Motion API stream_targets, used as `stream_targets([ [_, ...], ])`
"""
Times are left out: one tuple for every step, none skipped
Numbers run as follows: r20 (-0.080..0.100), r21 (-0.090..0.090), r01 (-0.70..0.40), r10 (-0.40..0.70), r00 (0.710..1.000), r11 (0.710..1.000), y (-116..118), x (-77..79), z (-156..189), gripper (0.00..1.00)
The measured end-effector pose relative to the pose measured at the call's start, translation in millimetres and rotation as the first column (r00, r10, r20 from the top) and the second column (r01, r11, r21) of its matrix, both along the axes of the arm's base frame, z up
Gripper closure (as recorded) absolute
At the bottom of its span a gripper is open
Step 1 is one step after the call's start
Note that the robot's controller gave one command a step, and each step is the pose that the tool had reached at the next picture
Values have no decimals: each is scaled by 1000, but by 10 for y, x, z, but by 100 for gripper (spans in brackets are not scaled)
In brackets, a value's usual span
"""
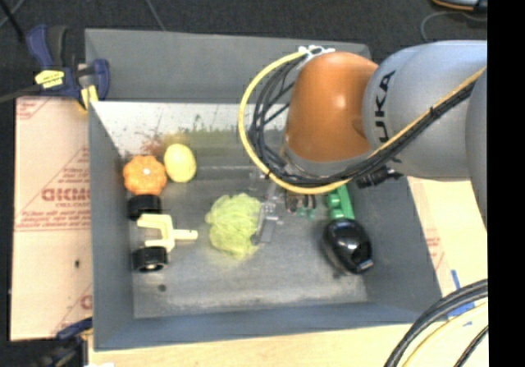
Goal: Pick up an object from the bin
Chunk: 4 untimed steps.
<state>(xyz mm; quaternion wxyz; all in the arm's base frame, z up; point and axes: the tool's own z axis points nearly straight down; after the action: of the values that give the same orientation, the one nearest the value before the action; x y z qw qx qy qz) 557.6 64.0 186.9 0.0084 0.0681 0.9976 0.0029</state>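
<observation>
While the arm (435, 111) leans in from the right, its jaws hang low in the middle of the bin (246, 295), at the right edge of a pale green leafy lump (232, 224), something like a toy lettuce.

- Jaws: one grey metal part shows against the lump's right side. I cannot tell whether it touches the lump or sits just beside it, nor whether the jaws stand wide or narrow.
- Nothing shows between the jaws, and the lump lies flat on the bin floor.

Step in hand, by my reading: positioning over the lump ahead of a grasp, with no lift begun.

Next move, as a judgement: the lump looks soft and uneven, so the jaws need to straddle its bulk and not just its fringe, close on it, then rise straight up.

Neighbours:
- A black rounded thing (348, 244), shaped like a computer mouse, lies near on the right.
- A cream axle with black wheels (156, 234) lies to the left.
- An orange pumpkin-like ball (145, 175) and a yellow lemon-like one (180, 163) touch each other at the far left, well apart from the jaws.

Hidden or unclear:
- The orange wrist cover (328, 107) and looped cables (254, 111) mask most of the jaw assembly.
- A bright green piece (340, 203) pokes out from under the wrist, and its shape cannot be made out.
</observation>
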Motion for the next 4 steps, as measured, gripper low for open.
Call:
stream_targets([
  [0, -2, -29, 29, 1000, 1000, 11, 9, -47, 0],
  [-3, -5, -282, 282, 959, 959, 141, 102, -338, 0],
  [10, -8, -317, 317, 948, 948, 266, 295, -312, 0],
  [3, -7, -336, 336, 942, 942, 154, 285, -721, 0],
])
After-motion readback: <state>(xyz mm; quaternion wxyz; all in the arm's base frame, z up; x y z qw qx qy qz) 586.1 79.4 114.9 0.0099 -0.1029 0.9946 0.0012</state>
